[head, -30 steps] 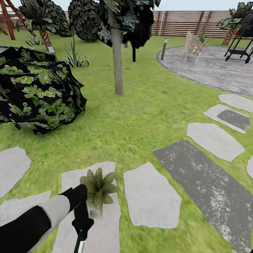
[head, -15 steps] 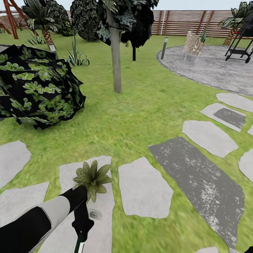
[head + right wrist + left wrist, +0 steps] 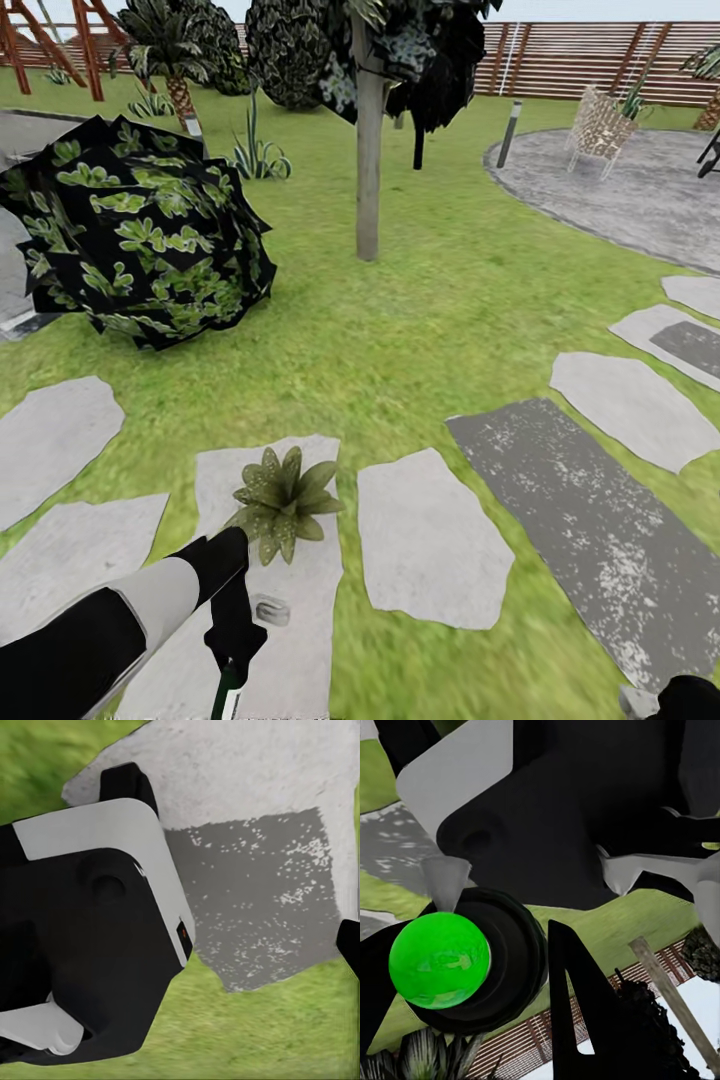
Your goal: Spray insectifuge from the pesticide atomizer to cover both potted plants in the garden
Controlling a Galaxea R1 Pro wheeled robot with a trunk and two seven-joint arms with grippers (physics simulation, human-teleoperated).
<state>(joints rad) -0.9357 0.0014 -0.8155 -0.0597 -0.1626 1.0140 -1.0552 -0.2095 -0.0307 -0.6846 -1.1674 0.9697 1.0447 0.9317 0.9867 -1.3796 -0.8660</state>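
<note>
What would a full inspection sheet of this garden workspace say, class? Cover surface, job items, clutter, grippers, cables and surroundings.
Surface: green lawn crossed by grey stepping stones.
Job's things: one potted plant, an olive rosette, on a stone, with a small grey pot nearer the robot; whether they join is unclear. The pesticide atomizer shows a strip of green under the left gripper.
Clutter: nothing seen.
Grippers: left gripper appears shut on the atomizer, close beside the plant. Right gripper sits at the head view's lower corner, state unreadable.
Cables: nothing seen.
Surroundings: dark round bush, tree trunk, wooden fence, paved circle.
</note>
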